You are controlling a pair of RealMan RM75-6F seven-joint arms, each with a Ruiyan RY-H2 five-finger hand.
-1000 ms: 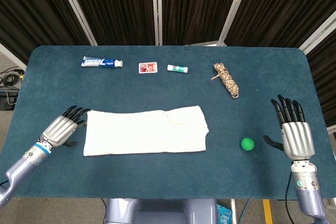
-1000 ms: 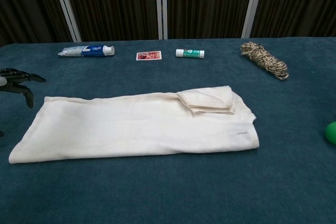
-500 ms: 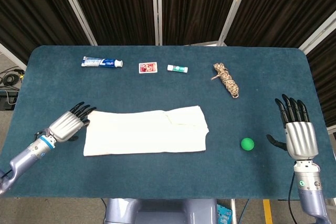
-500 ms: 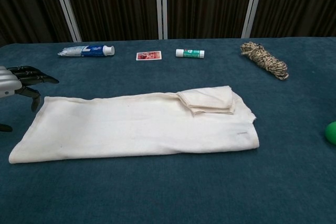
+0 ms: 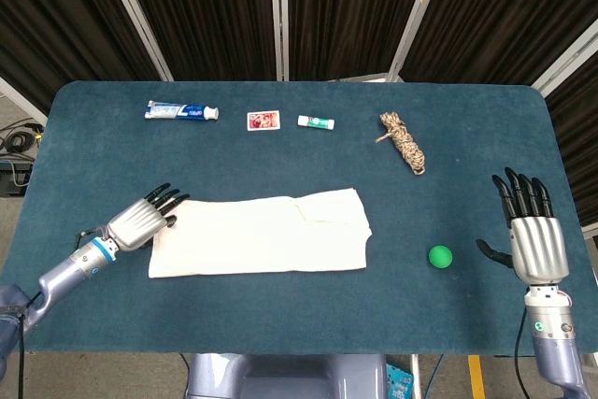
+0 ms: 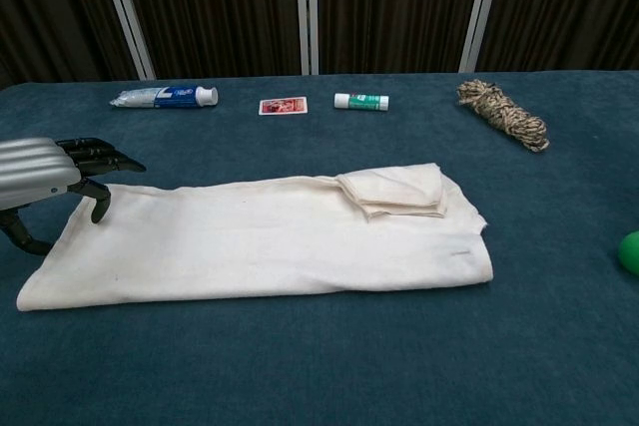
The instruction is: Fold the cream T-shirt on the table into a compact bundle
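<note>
Inventory from my station, every place taken from the cream T-shirt.

1. Cream T-shirt: lies flat near the middle of the counter, already folded into a long band running left to right. One sleeve is tucked over on its upper right part. I hold none of it.

2. Left hand: at the shirt's left end, palm down, fingers apart and reaching over the corner of the cloth. It grips nothing. In the chest view I cannot tell whether the tips touch the fabric or hang just above it.

3. Right hand: well to the right of the shirt, near the counter's right edge, fingers straight and spread, empty.

4. Green ball: on the counter between the shirt's right end and my right hand, touching neither.

5. Toothpaste tube: lying flat beyond the shirt's far left corner.

6. Small red card: flat, beyond the shirt, just right of the tube.

7. White and green stick: lying on its side, beyond the shirt's right half.

8. Coil of speckled rope: beyond the shirt's right end, far side.
</note>
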